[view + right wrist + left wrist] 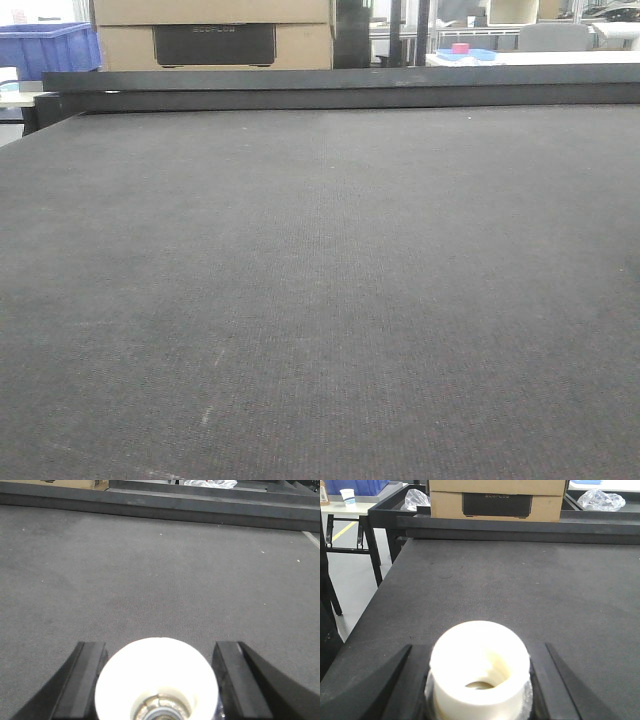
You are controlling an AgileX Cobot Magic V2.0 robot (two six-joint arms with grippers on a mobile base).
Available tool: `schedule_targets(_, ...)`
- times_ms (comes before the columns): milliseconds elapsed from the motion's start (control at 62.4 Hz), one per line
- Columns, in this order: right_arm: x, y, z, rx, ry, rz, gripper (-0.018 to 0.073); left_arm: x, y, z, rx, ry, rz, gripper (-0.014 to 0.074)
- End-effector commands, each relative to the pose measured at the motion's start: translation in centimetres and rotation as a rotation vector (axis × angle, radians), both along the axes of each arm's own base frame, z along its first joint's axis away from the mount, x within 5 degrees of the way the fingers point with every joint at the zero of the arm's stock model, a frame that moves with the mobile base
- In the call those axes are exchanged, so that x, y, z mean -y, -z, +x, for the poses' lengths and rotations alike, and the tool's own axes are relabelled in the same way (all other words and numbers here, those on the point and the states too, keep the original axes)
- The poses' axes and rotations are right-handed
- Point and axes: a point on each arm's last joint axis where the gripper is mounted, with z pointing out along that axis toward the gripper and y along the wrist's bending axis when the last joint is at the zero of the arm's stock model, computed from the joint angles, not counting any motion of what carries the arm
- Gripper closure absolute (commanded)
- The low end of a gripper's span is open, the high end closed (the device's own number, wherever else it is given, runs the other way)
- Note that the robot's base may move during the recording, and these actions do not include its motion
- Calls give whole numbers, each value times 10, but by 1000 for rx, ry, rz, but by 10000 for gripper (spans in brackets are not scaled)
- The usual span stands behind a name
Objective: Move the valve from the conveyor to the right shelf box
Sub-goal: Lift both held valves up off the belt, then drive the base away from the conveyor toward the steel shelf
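Observation:
The conveyor [320,280] is a wide dark grey woven belt with a black raised rail [340,88] at its far side; no valve or gripper shows in the front view. In the left wrist view my left gripper [479,647] is shut on a white plastic valve [479,665], open end facing up, its black fingers [402,680] against the valve's sides, over the belt [520,590] near its left edge. In the right wrist view my right gripper [159,644] is shut on another white valve [157,670] with a metal insert, over the belt [160,570].
A cardboard box with a black unit [215,40] stands behind the rail, also in the left wrist view [497,500]. A blue bin [45,48] is at the back left. Clear plastic bags [600,500] lie beyond the rail. Floor [355,580] drops off left of the belt.

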Motion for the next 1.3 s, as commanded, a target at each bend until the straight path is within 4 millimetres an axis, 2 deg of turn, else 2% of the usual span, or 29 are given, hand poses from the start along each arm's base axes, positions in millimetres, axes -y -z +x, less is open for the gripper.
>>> schedule_targets(0, 1, -11, 0, 96, 10, -3, 723, -1, -8, -1, 70, -11, -23, 708)
schedule_targets(1281, 1, -11, 0, 96, 10, -3, 723, -1, -9, -1, 72, -11, -23, 708)
